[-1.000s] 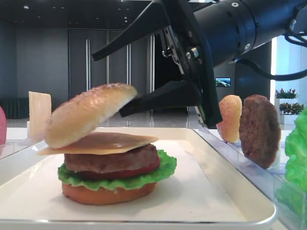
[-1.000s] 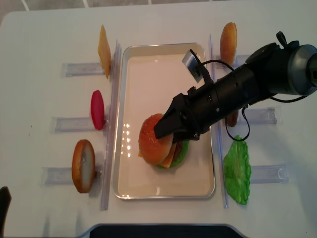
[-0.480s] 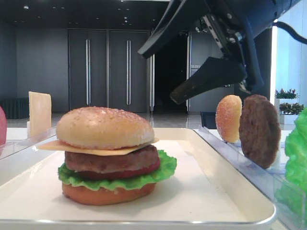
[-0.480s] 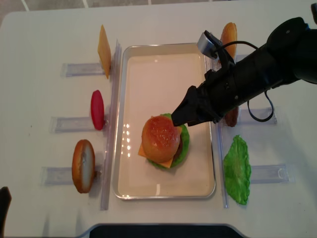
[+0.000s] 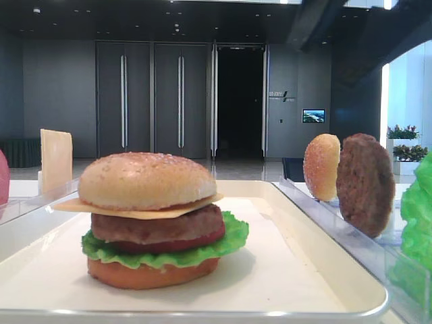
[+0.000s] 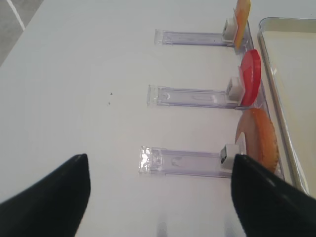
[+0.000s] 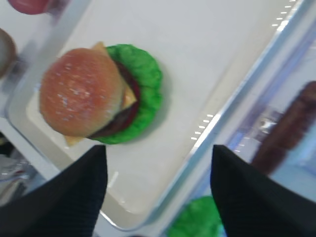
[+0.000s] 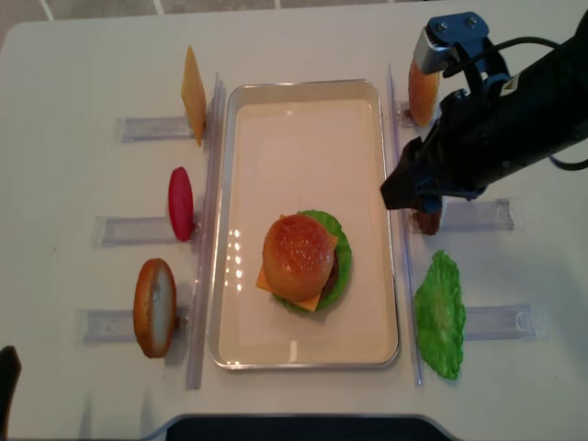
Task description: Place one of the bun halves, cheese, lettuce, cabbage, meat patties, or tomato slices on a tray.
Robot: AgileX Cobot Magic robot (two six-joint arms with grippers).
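On the cream tray point(image 8: 303, 147) stands a stacked burger. Its sesame bun top point(image 8: 298, 255) lies flat on the cheese point(image 5: 142, 212), above a meat patty point(image 5: 158, 226), a tomato slice point(image 5: 206, 239), lettuce point(image 5: 162, 255) and an orange bun base. My right gripper point(image 8: 400, 191) hangs open and empty above the tray's right rim, apart from the burger; in its wrist view the bun top point(image 7: 79, 98) lies ahead and to the left of the fingers point(image 7: 89, 187). My left gripper point(image 6: 159, 160) is open over bare table beside a clear rack point(image 6: 180, 163).
Left racks hold a spare cheese slice point(image 8: 193, 92), a red tomato slice point(image 8: 180, 202) and a bun base point(image 8: 154, 306). Right racks hold another bun point(image 8: 423, 87), a patty point(image 5: 364, 182) largely under my right arm, and a lettuce leaf point(image 8: 441, 312).
The right gripper let go of the bun top, which settled level on the cheese. The gripper then pulled up and away to the right, partly out of the low exterior view.
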